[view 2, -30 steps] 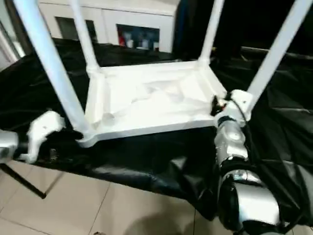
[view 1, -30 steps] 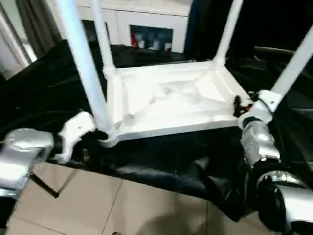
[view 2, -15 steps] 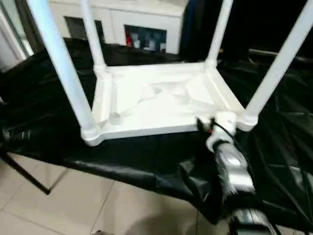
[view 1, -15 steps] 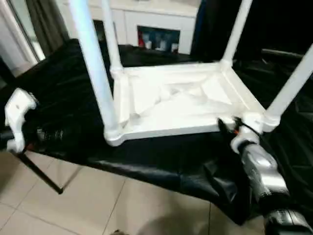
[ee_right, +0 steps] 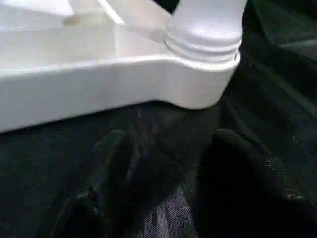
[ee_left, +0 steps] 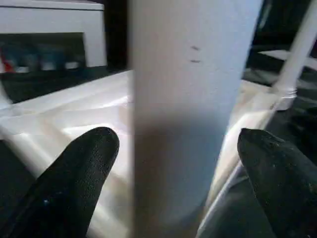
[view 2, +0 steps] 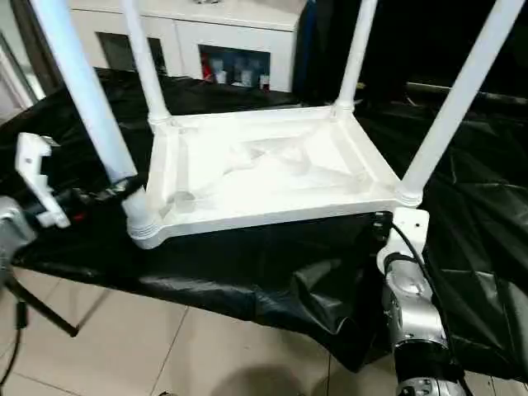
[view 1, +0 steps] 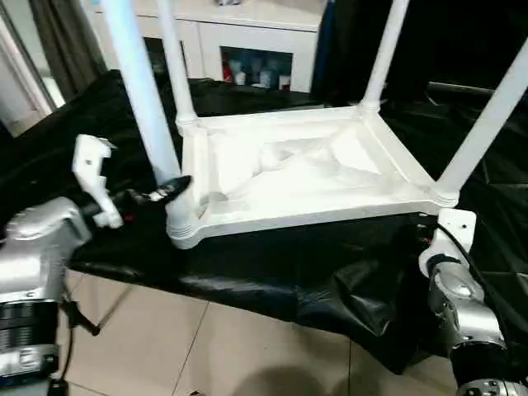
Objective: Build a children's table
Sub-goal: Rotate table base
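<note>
The children's table is lying upside down on the black-draped surface, ribbed underside up, near the front edge. That is the sensible pose for this job: the corner sockets are facing up, so the legs are dropping in from above.

Count: one top, four legs, all four standing in their sockets. Near-left leg, far-left leg, far-right leg, near-right leg. No loose legs lying about, so I'm judging the build as nearly done, with only tightening or a check left.

Left gripper is straddling the near-left leg low down, just above its socket, fingers spread wide on either side and not clamping; the left wrist view is showing clear gaps on both sides. Probably lining up to twist or test that leg.

Right gripper is sitting below the near-right corner socket, fingers partly apart with nothing between them, only black cloth under them. It is near the corner but apart from it, holding nothing.

White cabinet is standing behind the surface — not part of the job.
</note>
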